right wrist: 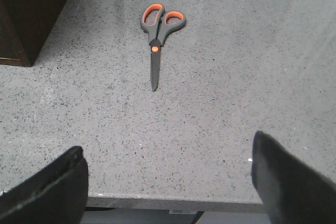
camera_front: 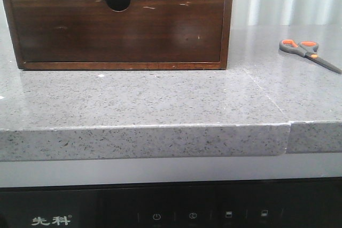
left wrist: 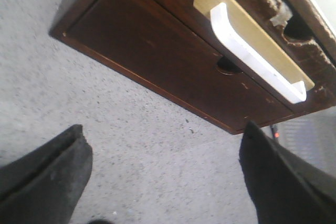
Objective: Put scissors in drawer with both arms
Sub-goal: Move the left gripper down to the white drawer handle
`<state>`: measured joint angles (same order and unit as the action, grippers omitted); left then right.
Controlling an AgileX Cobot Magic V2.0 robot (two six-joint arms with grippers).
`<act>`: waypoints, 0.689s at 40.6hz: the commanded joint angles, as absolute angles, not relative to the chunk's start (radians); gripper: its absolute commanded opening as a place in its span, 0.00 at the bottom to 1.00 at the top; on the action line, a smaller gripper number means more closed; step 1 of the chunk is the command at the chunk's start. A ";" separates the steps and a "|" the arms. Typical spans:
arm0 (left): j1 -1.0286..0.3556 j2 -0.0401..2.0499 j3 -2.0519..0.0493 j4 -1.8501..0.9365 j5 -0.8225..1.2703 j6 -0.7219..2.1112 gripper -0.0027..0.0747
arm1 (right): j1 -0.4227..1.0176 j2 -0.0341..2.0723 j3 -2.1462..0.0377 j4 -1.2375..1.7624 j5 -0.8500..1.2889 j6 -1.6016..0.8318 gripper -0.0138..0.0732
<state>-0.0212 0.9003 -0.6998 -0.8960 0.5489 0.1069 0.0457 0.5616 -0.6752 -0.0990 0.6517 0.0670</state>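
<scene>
The scissors [camera_front: 307, 52] lie flat on the grey counter at the right, orange-lined loops toward the cabinet side, blades pointing right and forward. In the right wrist view the scissors [right wrist: 157, 38] lie well ahead of my right gripper [right wrist: 167, 153], which is open and empty over the counter's front edge. The drawer [camera_front: 117, 30] is shut in its dark brown cabinet, with a half-round notch [camera_front: 118, 3] at its top edge. In the left wrist view the drawer [left wrist: 157, 56] lies ahead of my left gripper [left wrist: 164, 132], which is open and empty above the counter. Neither arm shows in the front view.
The wooden cabinet [camera_front: 227, 20] stands at the back left of the grey speckled counter [camera_front: 149, 100]. A white handle [left wrist: 252, 56] sits in a pale slot above the drawer. The counter's front edge [camera_front: 144, 142] drops to a black appliance panel below.
</scene>
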 commanded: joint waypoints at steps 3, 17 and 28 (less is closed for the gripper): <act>-0.026 0.971 -0.734 -1.196 0.525 0.304 0.76 | 0.038 0.571 -0.707 -0.120 0.590 0.062 0.90; -0.026 1.137 -0.734 -1.669 0.631 0.731 0.76 | 0.038 0.571 -0.707 -0.120 0.590 0.062 0.90; -0.026 1.266 -0.752 -1.860 0.752 0.915 0.76 | 0.038 0.571 -0.707 -0.120 0.590 0.062 0.90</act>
<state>-0.0212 1.2542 -0.7075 -1.7594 0.6775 0.8756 0.0457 0.5616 -0.6752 -0.1006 0.6517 0.0670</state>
